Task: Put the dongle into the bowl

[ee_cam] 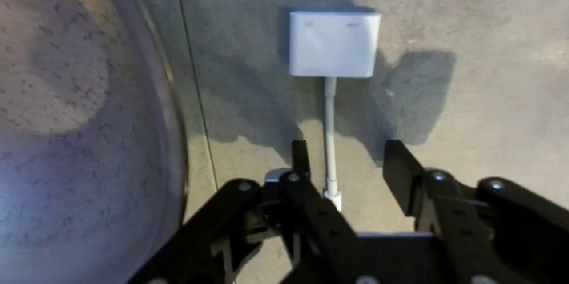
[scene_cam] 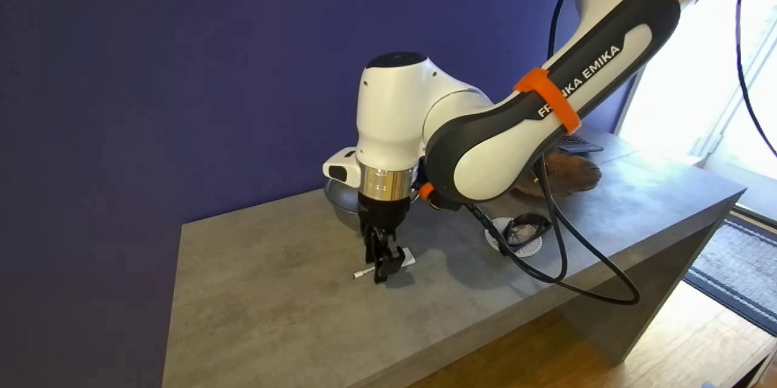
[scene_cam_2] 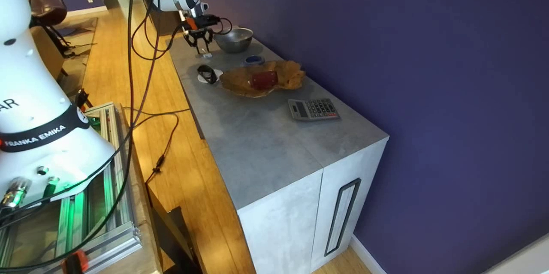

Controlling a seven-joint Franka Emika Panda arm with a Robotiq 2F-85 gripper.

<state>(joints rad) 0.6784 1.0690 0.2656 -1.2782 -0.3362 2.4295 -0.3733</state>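
My black jointed fingers (ee_cam: 402, 177) are partway apart, nothing gripped, pointing down at the grey desk (scene_cam: 273, 291). White rectangular dongle (ee_cam: 333, 45) lies flat on the desk, outside the upright round silver metal bowl (scene_cam_2: 235, 44) near it. Wrist view: the dongle's thin white cable (ee_cam: 330, 133) runs between my fingers, closer to the bowl-side one; its block lies ahead of them. Can't tell if I'm touching the desk. In an exterior view: blue ring (scene_cam_2: 254, 63) near the bowl, black-and-white rounded object (scene_cam_2: 208, 74) just beside a brown irregular wooden tray (scene_cam_2: 238, 81), dark red object (scene_cam_2: 264, 80) in the tray, grey rectangular calculator (scene_cam_2: 313, 109) farther from the bowl.
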